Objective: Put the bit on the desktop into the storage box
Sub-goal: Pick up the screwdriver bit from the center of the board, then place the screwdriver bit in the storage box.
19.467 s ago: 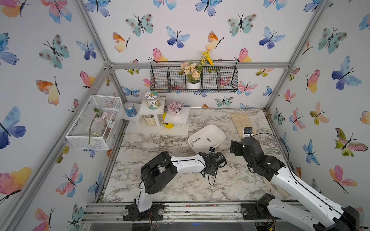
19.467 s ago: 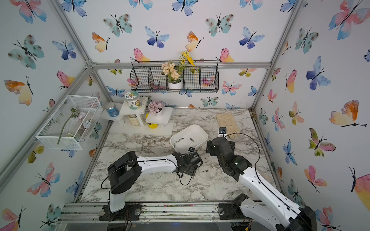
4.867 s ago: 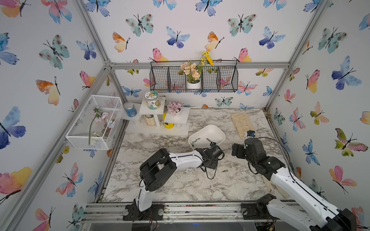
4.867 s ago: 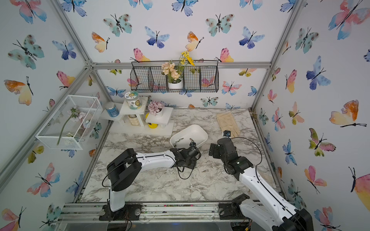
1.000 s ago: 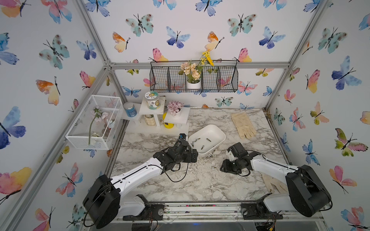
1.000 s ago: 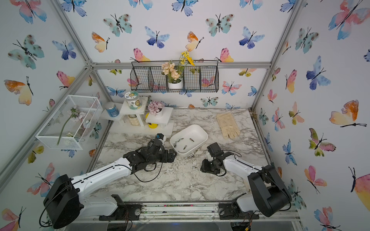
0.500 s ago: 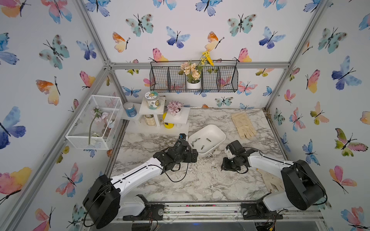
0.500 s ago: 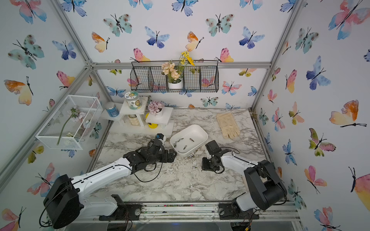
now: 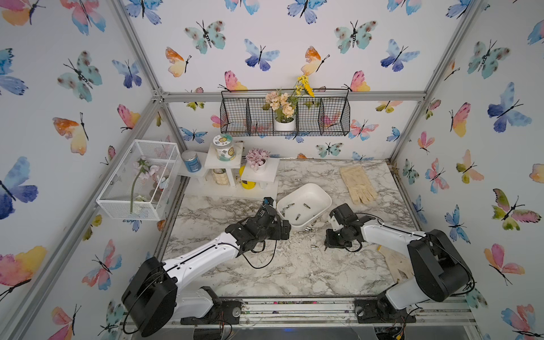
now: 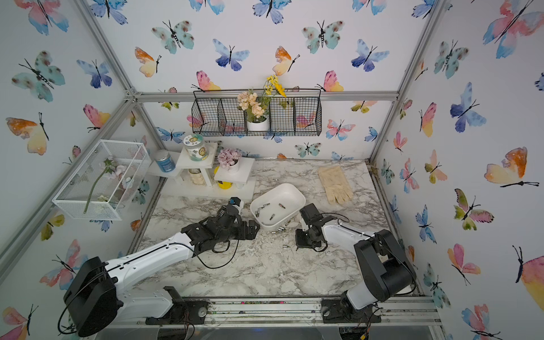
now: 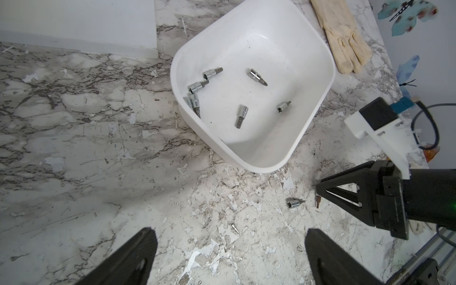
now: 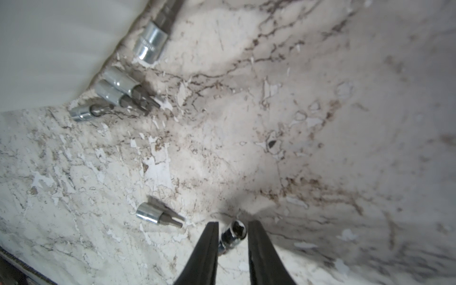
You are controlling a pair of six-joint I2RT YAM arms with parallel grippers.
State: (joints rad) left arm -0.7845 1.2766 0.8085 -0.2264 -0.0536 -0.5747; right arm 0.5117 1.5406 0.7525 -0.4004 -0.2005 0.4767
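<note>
The white storage box sits mid-desktop with several silver bits inside. My right gripper is low over the marble in front of the box, shut on one bit whose tip sticks out below the fingers. Another bit lies loose just beside it. My left gripper hovers open and empty left of the box.
Several more bits lie against the box's near wall. A cream glove lies at the back right, a second glove under the right arm. White shelves with jars stand at the back left.
The right gripper's jaws have narrowed onto the bit, and its wrist has shifted slightly. The left arm and the box have stayed still.
</note>
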